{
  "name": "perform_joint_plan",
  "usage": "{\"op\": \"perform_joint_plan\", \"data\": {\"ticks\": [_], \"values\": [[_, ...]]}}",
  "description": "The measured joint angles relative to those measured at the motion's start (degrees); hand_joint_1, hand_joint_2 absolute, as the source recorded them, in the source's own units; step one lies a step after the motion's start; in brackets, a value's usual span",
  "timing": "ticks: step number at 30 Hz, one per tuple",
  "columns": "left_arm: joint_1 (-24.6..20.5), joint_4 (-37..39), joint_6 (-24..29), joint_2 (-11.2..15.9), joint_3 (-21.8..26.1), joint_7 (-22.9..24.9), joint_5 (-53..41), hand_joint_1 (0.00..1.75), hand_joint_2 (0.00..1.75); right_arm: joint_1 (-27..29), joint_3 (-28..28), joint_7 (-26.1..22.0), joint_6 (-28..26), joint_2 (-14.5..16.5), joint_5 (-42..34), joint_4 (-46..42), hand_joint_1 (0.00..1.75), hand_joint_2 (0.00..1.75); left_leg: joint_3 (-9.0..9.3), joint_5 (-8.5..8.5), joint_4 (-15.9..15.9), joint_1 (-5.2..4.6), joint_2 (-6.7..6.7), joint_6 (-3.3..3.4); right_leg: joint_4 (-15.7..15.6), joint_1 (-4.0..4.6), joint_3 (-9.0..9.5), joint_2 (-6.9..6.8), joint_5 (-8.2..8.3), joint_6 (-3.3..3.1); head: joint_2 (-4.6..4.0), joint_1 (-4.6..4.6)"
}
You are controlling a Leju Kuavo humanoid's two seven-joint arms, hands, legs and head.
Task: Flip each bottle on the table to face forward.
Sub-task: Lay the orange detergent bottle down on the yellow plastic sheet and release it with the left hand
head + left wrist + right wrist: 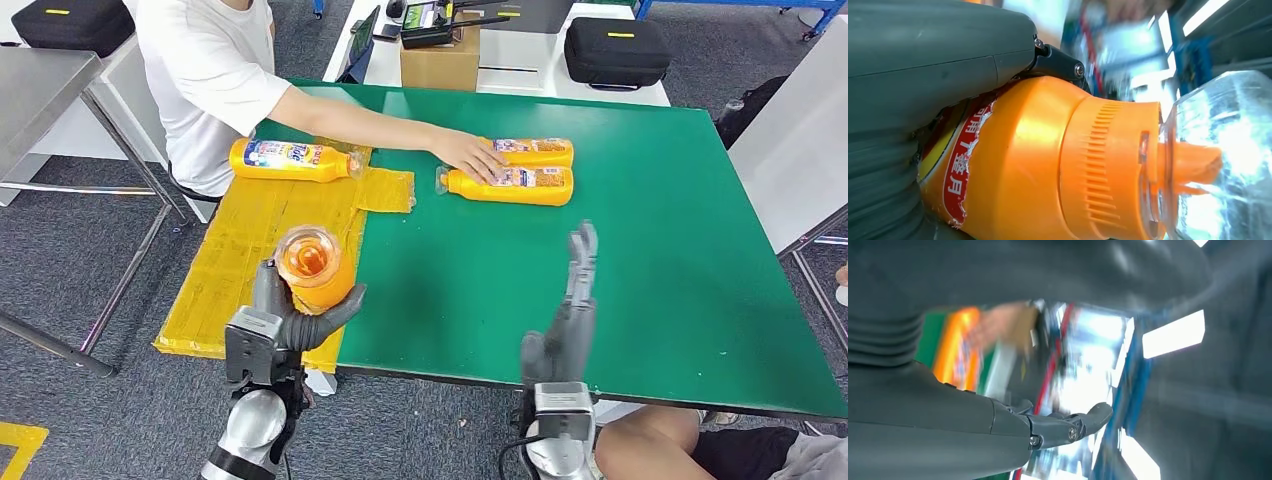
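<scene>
One orange bottle gripped by left hand over table front edge, right hand open, fingers straight, torn red label seen at left wrist.

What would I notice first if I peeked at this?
Probably the orange bottle that the robot's left hand holds up over the table's near left corner, clear cap toward the camera. Next, a person's hand rests on two bottles lying side by side on the green table. The right hand is raised, fingers straight, holding nothing.
</scene>
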Motion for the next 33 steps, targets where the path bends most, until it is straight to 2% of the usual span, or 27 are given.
{"op": "perform_joint_plan", "data": {"ticks": [2,7,10,16,21,26,33], "values": [[0.2,0.0,2.0,0.2,1.5,0.2,-4.3,1.75,1.75,0.7,-1.5,-0.2,-2.4,-0.1,-1.1,-3.1,0.0,0.0,0.0,0.0,0.0,0.0,0.02,0.0,0.0,0.0,0.0,0.01,0.0,0.0,-0.01,0.01],[0.4,0.0,2.3,0.3,3.4,0.4,-5.7,1.75,1.75,1.8,-3.4,-0.2,-3.4,-0.2,-1.8,-7.5,0.0,0.0,0.01,0.0,0.0,0.0,0.01,0.01,0.0,0.0,0.01,0.0,0.0,0.0,0.0,-0.01],[0.4,0.3,3.2,0.4,4.1,2.4,-10.5,1.75,1.75,2.1,-4.7,-0.2,-5.2,-0.2,-4.0,-9.1,0.0,0.0,0.02,0.0,0.0,0.0,0.01,0.01,0.0,0.0,0.01,0.0,0.01,0.0,-0.01,0.0],[0.3,5.5,5.2,0.8,5.5,7.5,-29.6,1.75,1.75,3.0,-11.8,0.1,2.9,1.4,-7.5,-8.1,0.0,0.0,0.02,-0.01,0.0,0.0,0.0,0.01,0.0,0.0,0.02,0.0,0.0,0.0,0.0,0.0],[-2.7,16.2,4.8,2.1,5.6,12.1,-43.0,1.75,1.75,3.9,-14.7,0.3,7.6,3.0,-7.6,-4.9,0.0,0.0,0.02,-0.01,0.0,0.0,0.03,0.0,0.0,0.01,0.0,0.01,0.0,0.0,0.0,-0.01],[-7.1,25.5,4.7,3.6,5.7,13.2,-47.2,1.75,1.75,3.9,-15.7,0.8,9.0,3.6,-7.6,-2.3,0.0,0.0,0.11,0.01,0.0,0.01,0.03,-0.01,0.0,0.0,0.11,0.0,0.0,0.0,0.0,0.0],[-9.7,30.3,3.3,4.2,5.6,13.8,-48.2,1.75,1.75,3.9,-16.3,1.2,9.8,3.9,-7.4,-0.7,0.0,0.0,0.2,0.0,0.0,0.0,0.08,-0.01,0.0,0.01,0.18,0.01,0.01,0.0,0.0,0.0]]}}
